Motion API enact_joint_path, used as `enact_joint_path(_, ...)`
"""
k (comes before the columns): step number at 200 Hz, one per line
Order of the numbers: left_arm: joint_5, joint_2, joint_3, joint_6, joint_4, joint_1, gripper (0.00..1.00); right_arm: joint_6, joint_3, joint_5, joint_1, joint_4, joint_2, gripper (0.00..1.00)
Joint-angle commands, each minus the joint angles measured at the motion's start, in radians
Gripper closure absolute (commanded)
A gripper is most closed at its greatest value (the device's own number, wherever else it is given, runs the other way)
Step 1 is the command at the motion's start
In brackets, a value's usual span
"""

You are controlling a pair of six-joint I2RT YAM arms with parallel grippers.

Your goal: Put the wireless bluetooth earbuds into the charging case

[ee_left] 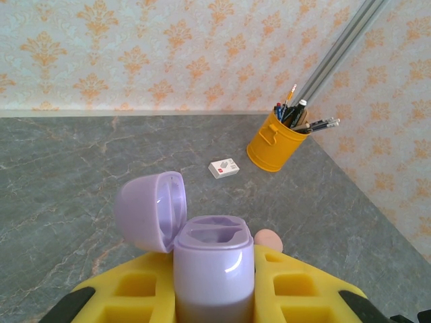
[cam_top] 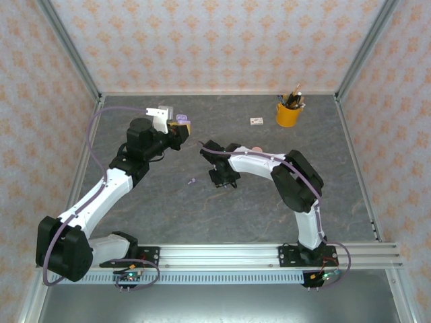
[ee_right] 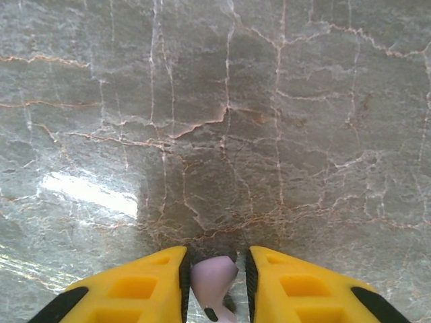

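I'm clamping the open lilac charging case (ee_left: 214, 269) in the left gripper (ee_left: 214, 291), lid (ee_left: 149, 210) tipped back, arm reaching far forward. The right gripper (ee_right: 215, 282) is open around a pale earbud (ee_right: 214, 277) low to the case's right, wrist facing down. I'm planning to lift slowly and align the stem over the case's sockets. A purple earbud (cam_top: 191, 181) is lying nearer me than the case.

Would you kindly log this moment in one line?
left gripper: shut on open case | right gripper: open around earbud | second earbud: on table
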Motion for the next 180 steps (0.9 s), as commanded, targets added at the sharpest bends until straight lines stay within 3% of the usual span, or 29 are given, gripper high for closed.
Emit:
enact_joint_path(1,-0.005,-0.021,0.010,0.006,-0.002,-0.004,1.00,0.002,-0.038,0.014,0.000,-0.033,-0.009,0.74)
enact_joint_path(59,-0.002,-0.024,0.014,0.005,-0.002,-0.004,1.00,0.004,-0.048,0.007,0.000,-0.029,-0.024,0.79)
enact_joint_path(97,0.001,-0.026,0.016,0.003,0.000,-0.005,1.00,0.008,-0.055,0.013,0.000,-0.031,-0.037,0.70)
enact_joint_path(180,0.001,-0.027,0.014,0.002,0.003,-0.005,1.00,0.019,-0.089,-0.006,0.000,-0.015,-0.060,0.73)
